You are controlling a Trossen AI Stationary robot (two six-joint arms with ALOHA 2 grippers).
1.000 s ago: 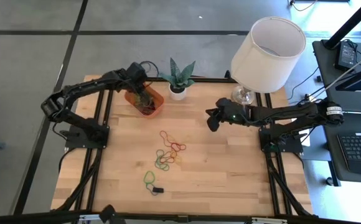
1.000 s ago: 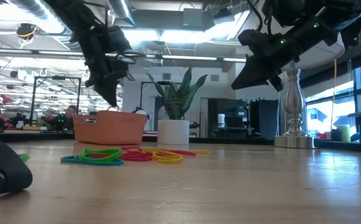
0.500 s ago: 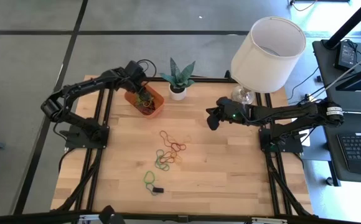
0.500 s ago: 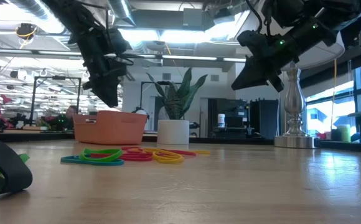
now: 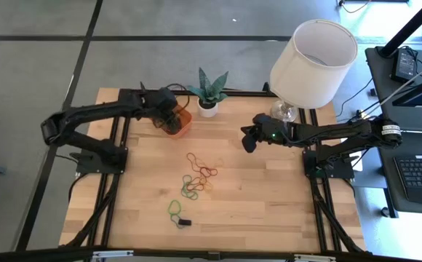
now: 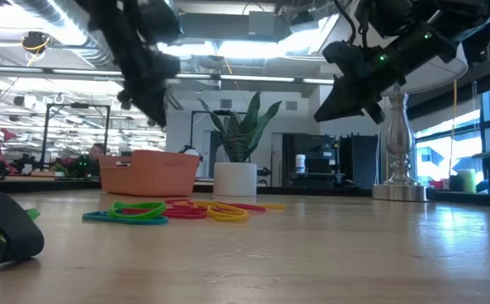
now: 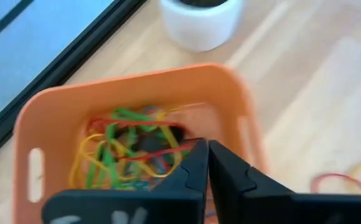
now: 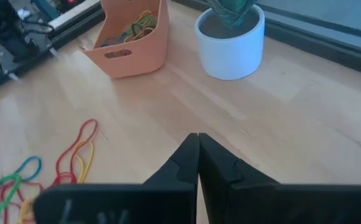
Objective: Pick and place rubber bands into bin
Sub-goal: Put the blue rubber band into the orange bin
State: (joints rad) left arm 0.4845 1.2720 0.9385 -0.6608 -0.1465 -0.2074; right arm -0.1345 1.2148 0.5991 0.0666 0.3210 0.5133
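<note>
The orange bin (image 5: 184, 118) stands near the table's far left, with a tangle of coloured rubber bands (image 7: 127, 146) lying in it. More rubber bands (image 5: 198, 175) lie loose on the wood at mid-table, and they also show in the low view (image 6: 177, 209). My left gripper (image 7: 206, 144) hovers shut above the bin (image 7: 137, 87), with nothing between its fingers. My right gripper (image 8: 197, 135) is shut and hangs in the air right of centre (image 5: 249, 143), clear of everything.
A white plant pot (image 5: 207, 108) stands just right of the bin. A lamp (image 5: 313, 51) stands at the far right corner. A green band (image 5: 174, 209) and a small black piece (image 5: 185, 221) lie toward the near edge. Bare wood stretches right of the loose bands.
My left gripper has moved a short way over the bin, and its arm has swung a little toward the near edge. The bin and the loose bands have stayed where they were.
</note>
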